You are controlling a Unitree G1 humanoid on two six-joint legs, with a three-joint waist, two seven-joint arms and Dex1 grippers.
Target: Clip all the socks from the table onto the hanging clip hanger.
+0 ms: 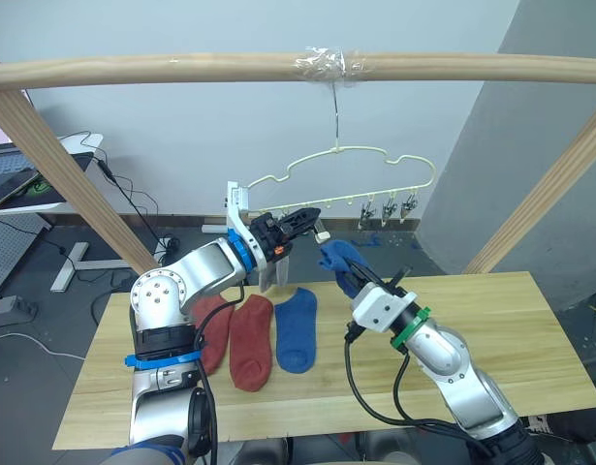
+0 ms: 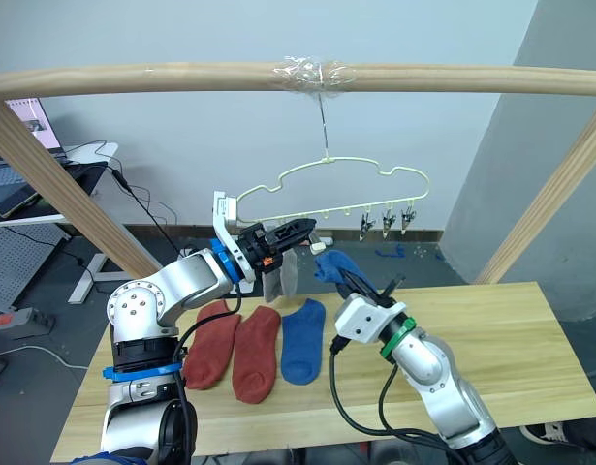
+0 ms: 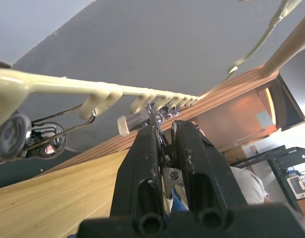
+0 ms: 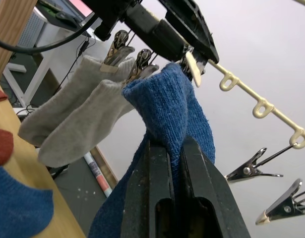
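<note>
The pale yellow-green clip hanger [image 1: 360,152] hangs by its hook from the wooden pole. Two light grey socks [image 4: 78,114] hang clipped at its left end. My left gripper [image 1: 310,213] is raised to the hanger's bar and is shut on a metal clip [image 3: 159,136] beside them. My right gripper [image 1: 352,275] is shut on a blue sock [image 1: 338,256], held up just under that clip with its top edge near the left fingers. On the table [image 1: 511,329] lie two rust-red socks [image 1: 251,341] and another blue sock [image 1: 298,329], side by side.
The thick wooden pole [image 1: 181,68] spans the top, carried by slanted wooden posts at left [image 1: 75,184] and right [image 1: 554,189]. Three free clips [image 1: 390,208] hang at the hanger's right end. A desk with devices [image 1: 26,179] and floor cables stand behind on the left.
</note>
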